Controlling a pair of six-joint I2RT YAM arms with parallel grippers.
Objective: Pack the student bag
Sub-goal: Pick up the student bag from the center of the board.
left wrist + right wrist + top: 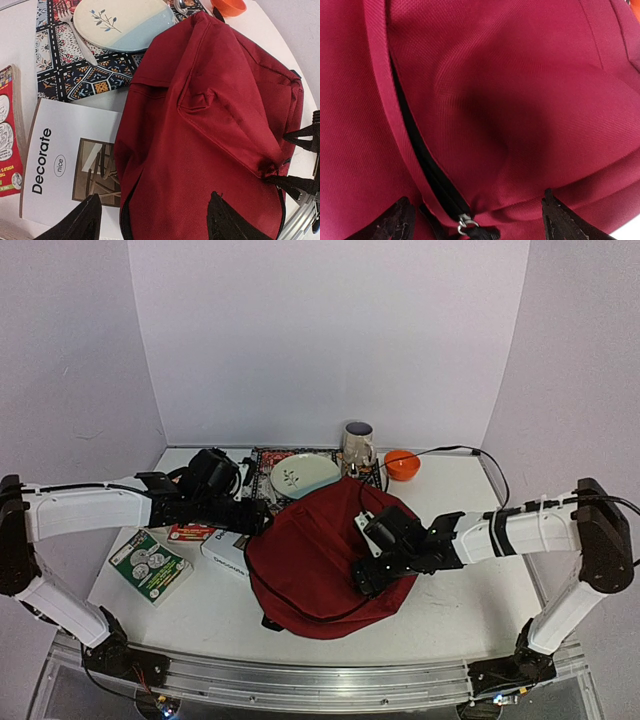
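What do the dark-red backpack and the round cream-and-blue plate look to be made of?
Dark-red soft backpack: woven fabric, likely synthetic, matte; fine weave, stitched seams and soft folds show. Round cream-and-pale-blue plate: probably glazed ceramic; smooth, faintly glossy face with a painted sprig, though plastic cannot be ruled out.

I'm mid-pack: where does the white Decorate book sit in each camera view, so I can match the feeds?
Top external: the Decorate book lies left of centre, against the left edge of the student bag.
Left wrist: it is at lower left, with its right side meeting the bag.
Right wrist: not in it; the bag's red fabric fills the picture.
Shared landmark: the student bag, visible in all three views.
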